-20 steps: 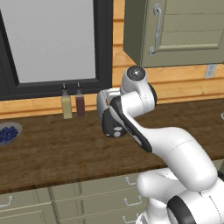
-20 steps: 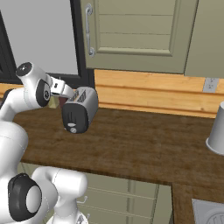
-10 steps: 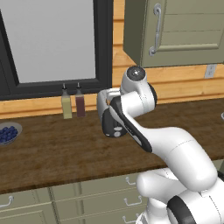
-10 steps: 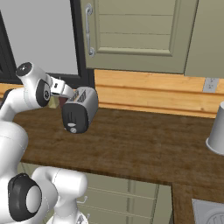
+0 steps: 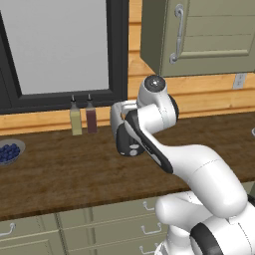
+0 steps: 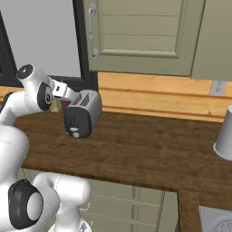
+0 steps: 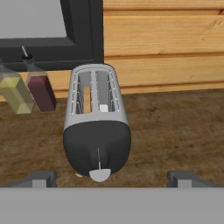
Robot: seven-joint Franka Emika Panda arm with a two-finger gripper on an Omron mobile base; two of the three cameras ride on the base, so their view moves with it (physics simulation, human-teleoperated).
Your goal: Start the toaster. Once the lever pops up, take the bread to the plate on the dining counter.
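Your gripper [image 7: 111,177] is hovering with its fingers spread wide, and the toaster [image 7: 97,131] is sitting between and just beyond them.

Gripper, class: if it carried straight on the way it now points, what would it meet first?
Probably the toaster: in the hand view its black front panel sits left of centre between the open fingertips. Exact depth to it is unclear.

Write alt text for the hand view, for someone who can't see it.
A silver two-slot toaster with a black front stands on a dark wooden counter, seen from above between the end effector's spread fingertips. A tan bread slice sits in its left slot. Two slim bottles stand to the left below a dark window frame.
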